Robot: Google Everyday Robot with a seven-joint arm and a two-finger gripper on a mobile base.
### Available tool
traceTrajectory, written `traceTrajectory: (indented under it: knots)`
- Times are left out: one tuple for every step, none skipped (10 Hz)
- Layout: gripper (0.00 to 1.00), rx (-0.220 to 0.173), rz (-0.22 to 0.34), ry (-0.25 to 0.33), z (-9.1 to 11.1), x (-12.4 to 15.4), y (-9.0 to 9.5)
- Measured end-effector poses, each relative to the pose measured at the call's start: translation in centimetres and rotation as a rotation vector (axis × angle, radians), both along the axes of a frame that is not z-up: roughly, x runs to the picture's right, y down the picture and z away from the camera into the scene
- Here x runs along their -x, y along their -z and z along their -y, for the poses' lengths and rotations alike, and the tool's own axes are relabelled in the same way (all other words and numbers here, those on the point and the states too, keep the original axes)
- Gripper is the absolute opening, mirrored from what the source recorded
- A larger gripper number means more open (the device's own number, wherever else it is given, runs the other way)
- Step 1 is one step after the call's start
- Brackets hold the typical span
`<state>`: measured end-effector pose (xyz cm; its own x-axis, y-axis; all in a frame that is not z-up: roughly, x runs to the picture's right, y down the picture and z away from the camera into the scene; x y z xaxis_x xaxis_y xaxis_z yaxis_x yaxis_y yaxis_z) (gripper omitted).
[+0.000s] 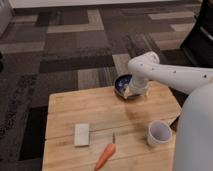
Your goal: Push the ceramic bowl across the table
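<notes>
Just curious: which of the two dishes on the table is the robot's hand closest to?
The dark-blue bowl at the table's far edge; the gripper is right at it. The white cup stands apart, nearer the camera.
</notes>
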<state>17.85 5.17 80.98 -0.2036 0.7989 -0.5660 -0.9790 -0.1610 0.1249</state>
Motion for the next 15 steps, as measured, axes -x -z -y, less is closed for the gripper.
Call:
traceTrajectory:
  knots:
    - [0.65,0.010,0.020,0.004,-0.4,0.1,-0.5]
    - [0.65,0.015,0.035,0.009,-0.5,0.4,-0.8]
    - [0.65,0.024,0.056,0.019,-0.7,0.7,-1.2]
    - [0.65,0.028,0.064,0.025,-0.7,0.7,-1.4]
    - [0.65,0.035,0.072,0.031,-0.8,0.7,-1.8]
    - [0.65,0.045,0.082,0.040,-0.9,0.6,-2.7]
    - [0.65,0.047,0.087,0.049,-0.7,0.4,-3.5]
    - [0.65,0.043,0.093,0.055,-0.1,0.3,-4.6]
    - [0.65,0.027,0.099,0.059,0.7,0.3,-5.5]
    - [0.65,0.010,0.105,0.060,1.6,0.2,-6.6]
    - [0.65,-0.022,0.103,0.068,3.7,-0.2,-8.3]
    - [0.65,-0.068,0.103,0.095,6.9,0.4,-9.9]
    - [0.65,-0.100,0.098,0.119,9.0,0.6,-10.2]
    - [0.65,-0.112,0.098,0.132,9.9,0.9,-10.2]
    - [0.65,-0.115,0.098,0.132,10.0,0.8,-10.2]
